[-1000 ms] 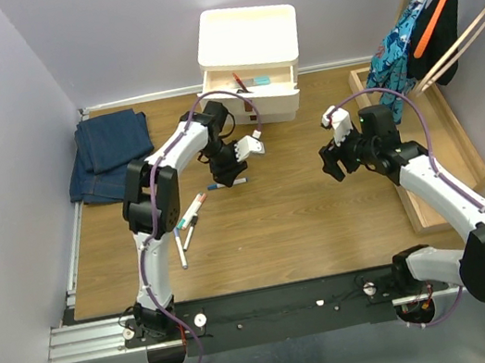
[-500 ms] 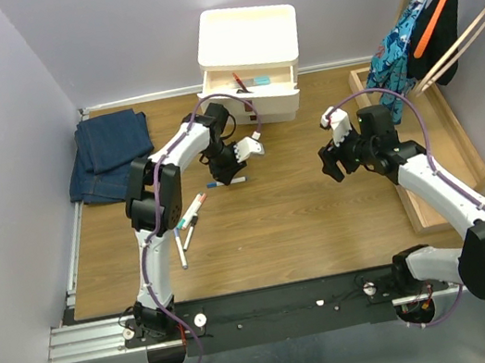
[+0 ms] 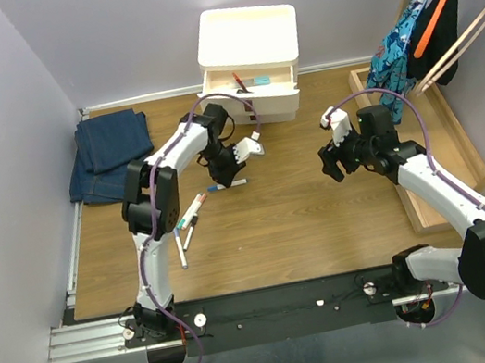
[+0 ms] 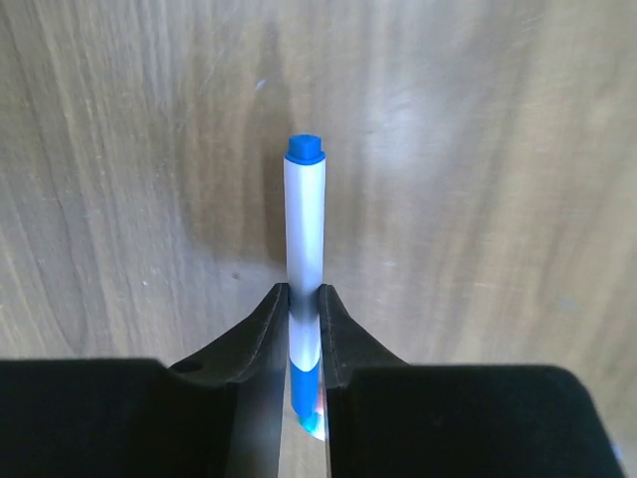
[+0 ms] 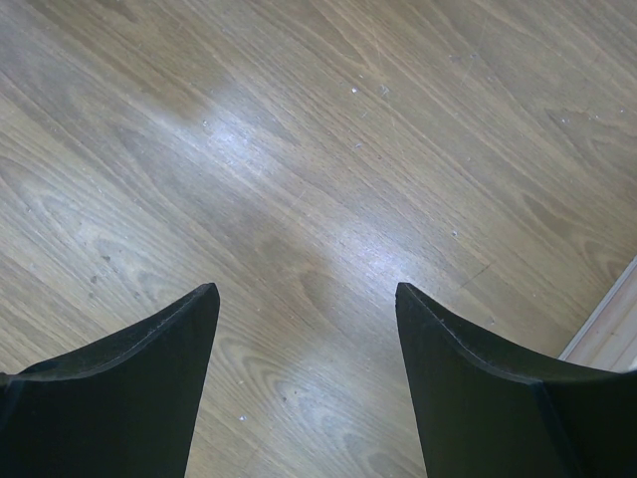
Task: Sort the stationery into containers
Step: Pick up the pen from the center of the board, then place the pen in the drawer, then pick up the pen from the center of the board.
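My left gripper [image 3: 223, 175] is down at the table, in front of the cream-white drawer cabinet [image 3: 248, 41]. In the left wrist view its jaws [image 4: 304, 296] are closed on a white pen with blue ends [image 4: 305, 209]. The same pen [image 3: 234, 184] sticks out sideways from under the gripper, at table level. Four more pens [image 3: 190, 213] lie loose to the left front, near the left arm. The cabinet's top drawer [image 3: 249, 83] is open, with a red pen and a teal item inside. My right gripper [image 3: 332, 166] is open and empty over bare wood [image 5: 309, 199].
Folded blue jeans [image 3: 111, 153] lie at the far left. A shallow wooden tray [image 3: 407, 173] runs along the right edge. Clothes [image 3: 401, 41] hang on a wooden rack at the far right. A pale lavender wall lies behind the cabinet.
The left arm's elbow shifted slightly and came back. The pen and the left gripper stay in about the same place. The right arm has not moved.
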You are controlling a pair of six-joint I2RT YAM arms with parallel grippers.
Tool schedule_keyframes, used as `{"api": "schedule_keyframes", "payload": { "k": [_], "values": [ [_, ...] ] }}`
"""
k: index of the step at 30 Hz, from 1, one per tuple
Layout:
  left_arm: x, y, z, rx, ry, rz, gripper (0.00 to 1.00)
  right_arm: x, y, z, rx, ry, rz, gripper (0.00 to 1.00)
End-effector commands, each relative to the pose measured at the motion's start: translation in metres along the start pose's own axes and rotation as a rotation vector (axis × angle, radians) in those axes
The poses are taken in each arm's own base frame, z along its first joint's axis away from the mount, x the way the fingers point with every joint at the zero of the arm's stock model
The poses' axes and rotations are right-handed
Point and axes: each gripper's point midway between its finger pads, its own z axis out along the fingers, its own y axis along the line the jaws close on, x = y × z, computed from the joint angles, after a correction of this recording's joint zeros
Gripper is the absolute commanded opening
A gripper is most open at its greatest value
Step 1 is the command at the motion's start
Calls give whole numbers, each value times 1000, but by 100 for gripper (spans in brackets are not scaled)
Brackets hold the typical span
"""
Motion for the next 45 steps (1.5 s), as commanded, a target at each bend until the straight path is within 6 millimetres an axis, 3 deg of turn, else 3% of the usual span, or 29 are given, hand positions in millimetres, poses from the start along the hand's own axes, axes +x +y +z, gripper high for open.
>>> {"api": "schedule_keyframes", "payload": {
  "k": [1,6,7,10,13,16,22,30,34,36,39,40,42,43,45],
  "values": [
    [-79,-32,-87,-52,-214,100,22,4,-1,1,0,-2,0,80],
    [-141,-37,-154,-148,-391,217,22,6,-1,2,1,-3,-5,80],
    [-161,-30,-179,-224,-458,269,22,5,-2,2,3,-4,-7,80],
    [-195,-17,-221,-371,-572,326,20,5,0,3,-7,0,-9,80],
    [-211,7,-242,-484,-584,366,20,2,-2,3,-5,-6,-10,80],
    [-222,31,-248,-557,-579,399,19,-1,-3,2,-4,-12,-10,80],
    [-227,74,-239,-666,-559,415,20,-1,-2,0,3,-13,-14,80],
    [-222,108,-227,-715,-572,351,26,2,-1,-4,8,-14,-4,80],
    [-222,114,-240,-800,-600,313,55,5,1,-4,-1,-15,4,80],
    [-222,113,-247,-834,-611,314,61,7,2,-3,-2,-14,8,80],
    [-222,97,-269,-882,-624,303,64,8,2,-3,-4,-13,7,80],
    [-218,83,-281,-884,-652,245,64,7,1,-4,1,-15,10,80],
    [-206,69,-289,-895,-660,157,64,7,1,-5,5,-16,7,80],
    [-190,52,-292,-896,-656,107,64,7,0,-5,8,-15,10,80],
    [-166,33,-285,-866,-651,-5,65,10,1,-5,7,-11,9,80]
  ]
}}
